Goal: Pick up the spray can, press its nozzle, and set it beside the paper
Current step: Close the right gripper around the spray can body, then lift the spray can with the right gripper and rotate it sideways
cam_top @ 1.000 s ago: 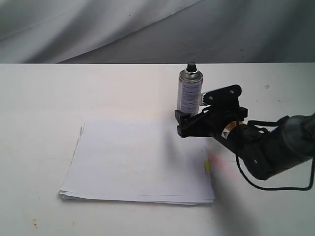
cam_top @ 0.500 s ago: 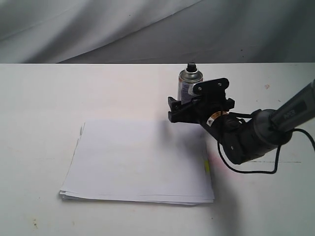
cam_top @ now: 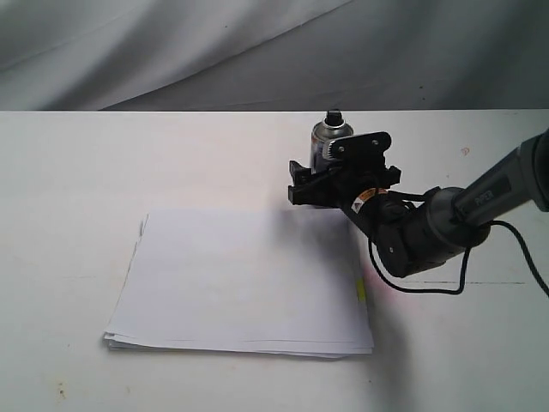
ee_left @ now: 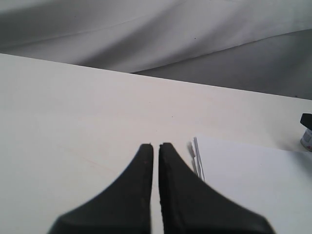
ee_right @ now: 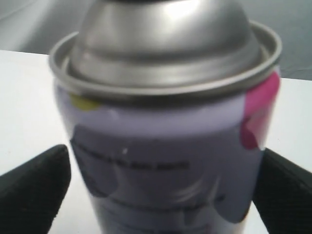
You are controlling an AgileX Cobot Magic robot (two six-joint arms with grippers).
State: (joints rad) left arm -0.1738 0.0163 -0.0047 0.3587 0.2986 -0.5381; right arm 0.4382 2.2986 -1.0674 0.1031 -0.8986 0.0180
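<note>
The silver spray can (cam_top: 327,137) stands upright on the white table just beyond the paper's far right corner, its black nozzle (cam_top: 333,115) on top. My right gripper (cam_top: 328,170) is open and straddles the can's body (ee_right: 163,146), one black finger (ee_right: 34,190) on each side, close to the label. The white paper (cam_top: 240,279) lies flat in front, with its yellow tab (cam_top: 361,290) on the right edge. Off to the paper's left, my left gripper (ee_left: 153,145) hovers shut and empty; the paper (ee_left: 253,185) and the can's edge (ee_left: 307,134) show in that view.
The white table (cam_top: 86,172) runs back to a grey cloth backdrop (cam_top: 171,51). A black cable (cam_top: 515,249) loops from the right arm over the table on the right.
My right gripper has advanced to the left and away, from beside the can's base to around its body, hiding most of the label. The can and paper have not moved.
</note>
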